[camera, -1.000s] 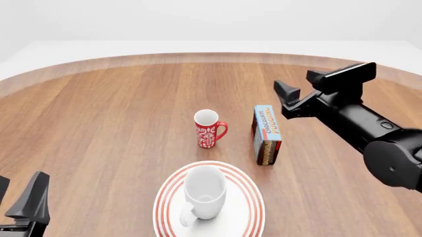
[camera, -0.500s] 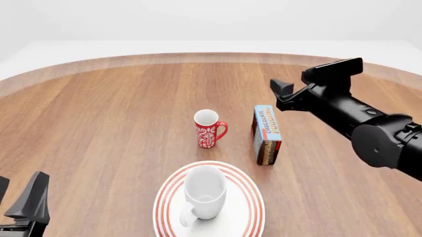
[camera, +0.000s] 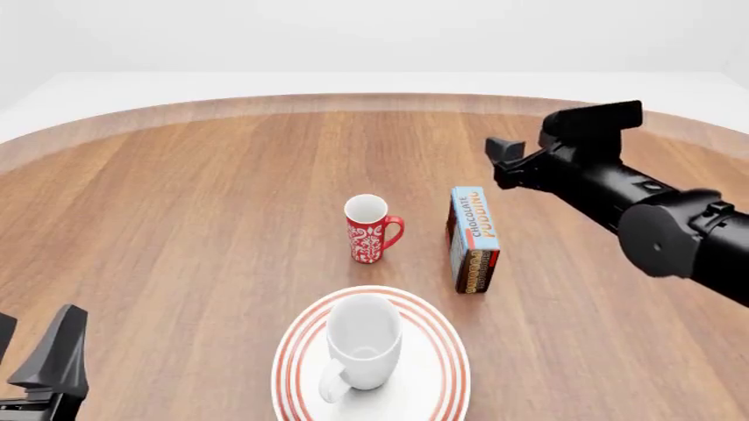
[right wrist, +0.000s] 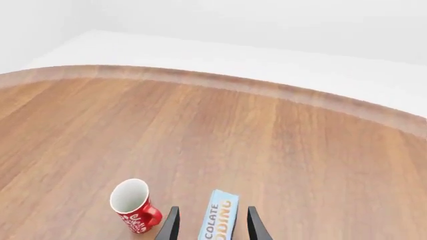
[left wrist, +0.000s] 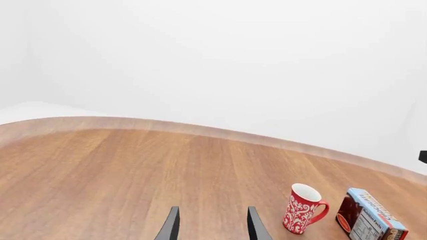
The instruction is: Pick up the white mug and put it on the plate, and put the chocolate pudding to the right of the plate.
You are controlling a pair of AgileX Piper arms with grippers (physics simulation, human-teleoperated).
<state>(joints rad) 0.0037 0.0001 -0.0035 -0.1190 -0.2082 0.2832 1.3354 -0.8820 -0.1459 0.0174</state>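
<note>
The white mug (camera: 363, 338) stands upright on the red-ringed plate (camera: 451, 351) at the near middle of the table. The chocolate pudding (camera: 474, 239) stands on edge just beyond the plate's right side; in the right wrist view the pudding (right wrist: 219, 221) shows below and between the fingers. My right gripper (camera: 506, 165) hovers open above and behind the box, holding nothing. At the near left corner my left gripper (camera: 35, 323) is low, open and empty; the left wrist view shows that gripper (left wrist: 212, 226) aimed across bare wood.
A slim red mug (camera: 372, 230) with a white floral pattern stands left of the pudding, handle toward the box. This red mug (left wrist: 303, 209) also shows in the left wrist view, and the red mug (right wrist: 133, 204) shows in the right wrist view. The round wooden table's far rim (camera: 351, 101) curves behind.
The right arm has swung its gripper slightly up and away, staying over the far side of the pudding. The left gripper, mugs, plate and box have not moved.
</note>
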